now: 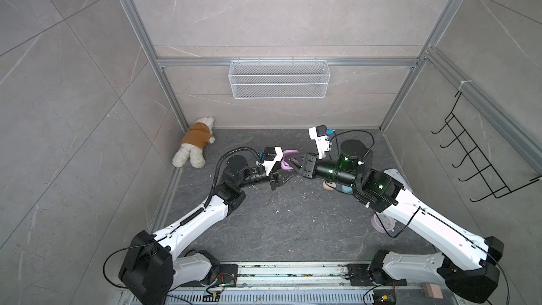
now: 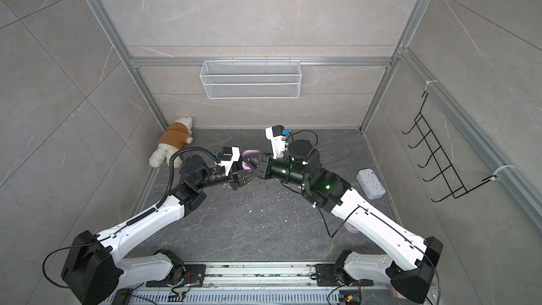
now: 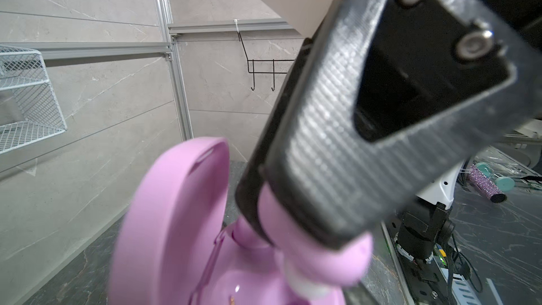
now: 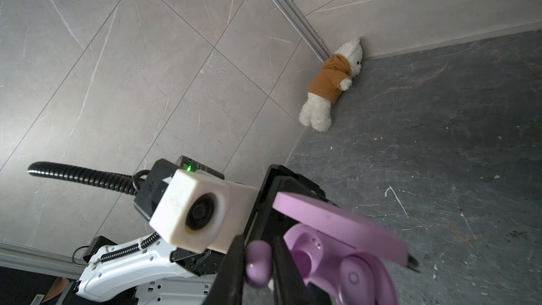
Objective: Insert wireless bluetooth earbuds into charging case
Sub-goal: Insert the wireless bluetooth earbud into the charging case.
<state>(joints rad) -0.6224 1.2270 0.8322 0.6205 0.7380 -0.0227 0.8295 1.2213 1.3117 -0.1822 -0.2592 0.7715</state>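
Right wrist: right hand (image 4: 260, 258) pinches lilac plastic earbud (image 4: 258, 264) just beside open lilac oval case (image 4: 328, 218), clamped by left hand (image 2: 248, 178).

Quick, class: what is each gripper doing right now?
Left gripper: shut on the lilac case.
Right gripper: shut on a lilac earbud.
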